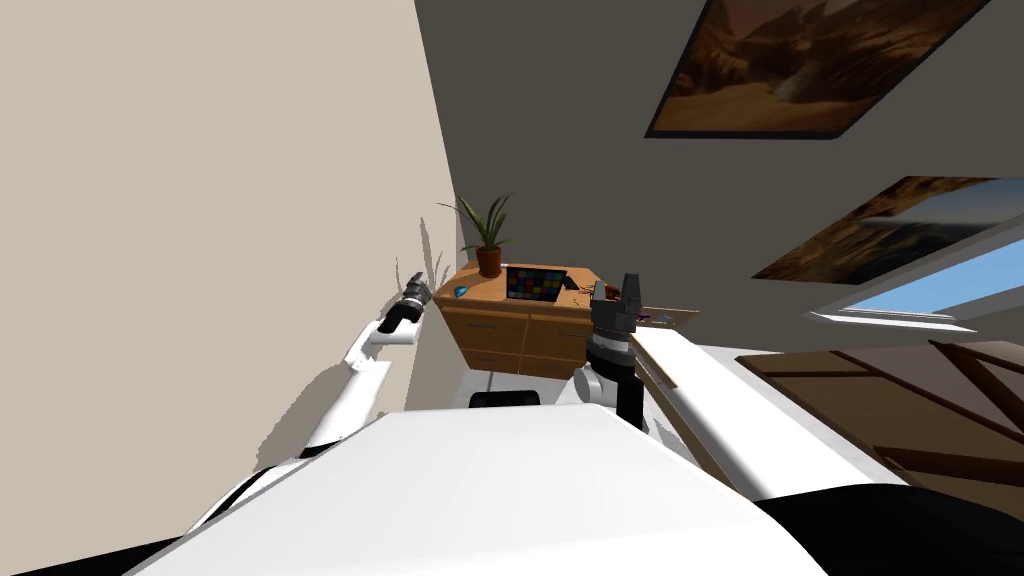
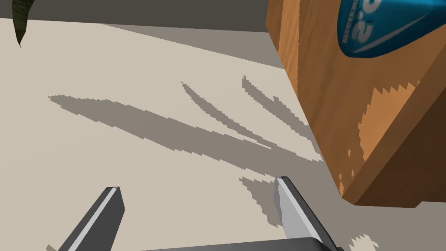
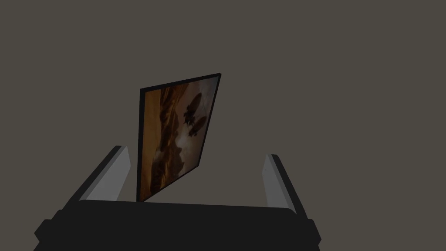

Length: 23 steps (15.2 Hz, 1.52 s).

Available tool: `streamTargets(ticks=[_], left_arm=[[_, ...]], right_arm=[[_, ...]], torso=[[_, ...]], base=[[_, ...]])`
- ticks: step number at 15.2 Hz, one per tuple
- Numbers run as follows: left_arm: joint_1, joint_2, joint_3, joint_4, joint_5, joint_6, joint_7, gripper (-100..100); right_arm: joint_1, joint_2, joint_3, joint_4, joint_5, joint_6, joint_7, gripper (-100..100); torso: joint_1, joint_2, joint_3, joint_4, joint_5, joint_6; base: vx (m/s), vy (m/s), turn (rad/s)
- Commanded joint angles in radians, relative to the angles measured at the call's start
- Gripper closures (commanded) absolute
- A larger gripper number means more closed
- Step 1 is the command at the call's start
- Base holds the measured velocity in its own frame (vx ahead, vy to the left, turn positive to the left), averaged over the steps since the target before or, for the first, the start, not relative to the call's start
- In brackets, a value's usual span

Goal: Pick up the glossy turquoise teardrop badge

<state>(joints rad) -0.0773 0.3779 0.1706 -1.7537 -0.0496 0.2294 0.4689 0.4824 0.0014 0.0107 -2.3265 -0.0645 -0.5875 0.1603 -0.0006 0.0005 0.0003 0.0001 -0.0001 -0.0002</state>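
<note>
Okay so, left gripper (image 2: 197, 184) spread open and empty, aimed at the beige wall (image 2: 130, 65) just beside the wooden cabinet (image 2: 348, 109). Turquoise teardrop badge (image 2: 383, 26) flat on that cabinet top near the corner, off sideways past the edge, nearest this arm. Right gripper (image 3: 196, 152) open too, farther off.

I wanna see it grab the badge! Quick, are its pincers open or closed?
Left pincer: open, empty, near the corner of the wooden cabinet where the turquoise badge lies.
Right pincer: open, empty.
</note>
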Motion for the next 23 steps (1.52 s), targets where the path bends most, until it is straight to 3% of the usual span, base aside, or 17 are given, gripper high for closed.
streamTargets(ticks=[1,4,5,8,9,11,12,13,15,16,17,19,20,21,23], left_arm=[[-0.050,0.019,0.019,0.050,-0.005,0.050,0.037,-100],[-0.063,0.019,0.019,0.053,-0.005,0.091,0.037,-100],[-0.111,0.035,0.037,0.102,-0.011,0.125,0.071,-100],[-0.120,0.035,0.037,0.102,-0.011,0.167,0.071,-100],[-0.169,0.050,0.057,0.150,-0.016,0.204,0.106,-100],[-0.177,0.050,0.057,0.153,-0.016,0.244,0.106,-100],[-0.215,0.064,0.077,0.186,-0.021,0.270,0.141,-100],[-0.233,0.064,0.077,0.203,-0.021,0.292,0.141,-100],[-0.235,0.064,0.077,0.204,-0.021,0.321,0.141,-100],[-0.277,0.077,0.097,0.247,-0.025,0.353,0.176,-100],[-0.292,0.077,0.097,0.256,-0.025,0.375,0.176,-100],[-0.292,0.077,0.097,0.256,-0.025,0.400,0.176,-100],[-0.336,0.089,0.118,0.301,-0.030,0.432,0.211,-100],[-0.350,0.089,0.118,0.307,-0.030,0.451,0.211,-100],[-0.350,0.089,0.118,0.307,-0.030,0.479,0.211,-100]], right_arm=[[0.000,0.000,0.000,0.000,0.000,0.000,0.000,0],[0.000,0.000,0.000,0.000,0.000,0.000,0.000,0],[0.000,0.000,0.000,0.000,0.000,0.000,0.000,0],[0.000,0.000,0.000,0.000,0.000,0.000,0.000,0],[0.000,0.000,0.000,0.000,0.000,0.000,0.000,0],[0.000,0.000,0.000,0.000,0.000,0.000,0.000,0],[0.000,0.000,0.000,0.000,0.000,0.000,0.000,0],[0.000,0.000,0.000,0.000,0.000,0.000,0.000,0],[0.000,0.000,0.000,0.000,0.000,0.000,0.000,0],[0.000,0.000,0.000,0.000,0.000,0.000,0.000,0],[0.000,0.000,0.000,0.000,0.000,0.000,0.000,0],[0.000,0.000,0.000,0.000,0.000,0.000,0.000,0],[0.000,0.000,0.000,0.000,0.000,0.000,0.000,0],[0.000,0.000,0.000,0.000,0.000,0.000,0.000,0],[0.000,0.000,0.000,0.000,0.000,0.000,0.000,0]], torso=[[0.000,0.000,0.000,0.000,0.000,0.000],[0.000,0.000,0.000,0.000,0.000,0.000],[0.000,0.000,0.000,0.000,0.000,0.000],[0.000,0.000,0.000,0.000,0.000,0.000],[0.000,0.000,0.000,0.000,0.000,0.000],[-0.001,0.000,0.000,0.000,0.000,0.001],[-0.001,0.000,0.000,0.000,0.000,0.000],[-0.001,0.000,0.000,0.000,0.000,0.001],[-0.001,0.000,0.000,0.000,0.000,0.000],[0.000,0.000,0.000,0.000,0.000,0.000],[-0.001,-0.001,0.000,0.000,0.000,0.001],[-0.001,-0.001,0.000,0.000,0.000,0.000],[0.000,0.000,0.000,0.000,0.000,0.000],[-0.001,0.000,0.000,0.000,0.000,0.001],[-0.001,0.000,0.000,0.000,0.000,0.000]], base=[[-0.009,-0.017,-0.103],[-0.008,-0.011,-0.063],[-0.007,-0.018,-0.123],[-0.007,-0.013,-0.062],[-0.004,-0.019,-0.104],[-0.005,-0.018,-0.102],[-0.006,-0.022,-0.158],[-0.005,-0.024,-0.150],[-0.001,-0.013,-0.015],[0.002,-0.022,-0.132],[0.002,-0.023,-0.156],[0.000,-0.011,-0.029],[-0.002,-0.017,-0.145],[-0.003,-0.021,-0.161],[-0.001,-0.014,-0.024]])
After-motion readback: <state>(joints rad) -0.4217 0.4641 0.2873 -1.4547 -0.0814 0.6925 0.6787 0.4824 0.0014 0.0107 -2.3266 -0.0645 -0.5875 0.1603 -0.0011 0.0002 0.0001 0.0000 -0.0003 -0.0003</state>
